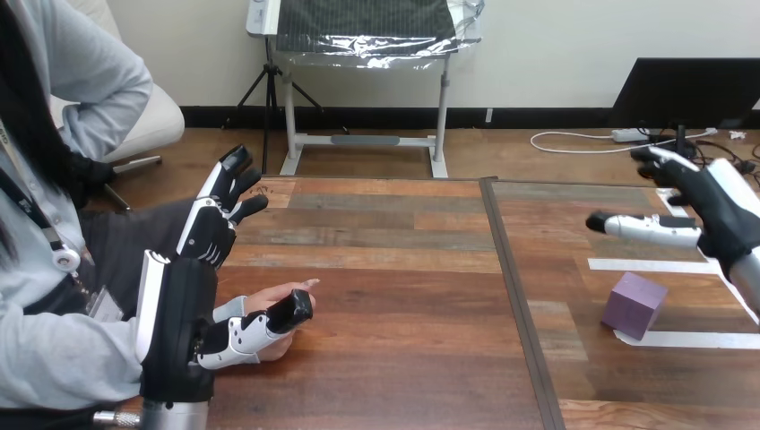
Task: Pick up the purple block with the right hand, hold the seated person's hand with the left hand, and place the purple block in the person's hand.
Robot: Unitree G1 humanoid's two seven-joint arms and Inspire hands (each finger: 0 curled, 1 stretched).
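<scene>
Since right hand (pixel 717 213) hangs near purple block (pixel 634 304) without touching it, good pick-up looks like this: come down slow, thumb on one flat side, fingers on other, squeeze soft. Right hand now: fingers spread, holding nothing. Block sits on table (pixel 385 269), on white tape (pixel 681 339). Left hand (pixel 208 235): fingers straight, pointing up, thumb in air above person's hand (pixel 269 303), not closed round it. Person's hand rests on table.

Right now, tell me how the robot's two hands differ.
The left hand holds its thumb in the air above the person's hand; the right hand touches nothing. The left hand is at the table's left edge; the right hand hangs above the purple block, apart from it. Both are open.
</scene>
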